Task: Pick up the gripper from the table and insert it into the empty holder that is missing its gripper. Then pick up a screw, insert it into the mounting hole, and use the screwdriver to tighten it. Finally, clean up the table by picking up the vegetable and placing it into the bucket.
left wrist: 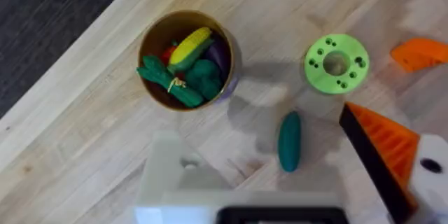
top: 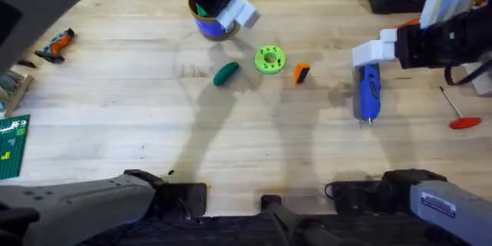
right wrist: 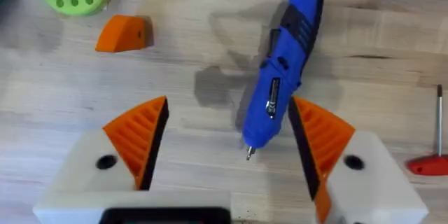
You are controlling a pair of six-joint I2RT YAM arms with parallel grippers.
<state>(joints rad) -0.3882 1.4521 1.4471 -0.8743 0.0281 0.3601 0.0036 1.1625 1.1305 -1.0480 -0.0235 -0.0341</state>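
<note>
The orange piece (top: 301,72) lies on the table (top: 115,108), also seen at the upper left in the right wrist view. My left gripper (left wrist: 280,175) hangs open beside the blue bucket (left wrist: 185,59). One of its fingers is the bare white holder (left wrist: 171,171); the other carries an orange pad. The dark green vegetable (left wrist: 289,141) lies below it on the wood. My right gripper (right wrist: 227,147) hovers open over the blue screwdriver (right wrist: 280,91), whose bit end lies between the orange pads. Any screw is too small to make out.
A lime-green disc with holes (top: 269,59) sits between the vegetable (top: 225,73) and the orange piece. A red-handled rod (top: 461,115) lies at the right. An orange-black tool (top: 55,44) and a green board (top: 11,146) are at the left edge. The bucket holds several toy vegetables.
</note>
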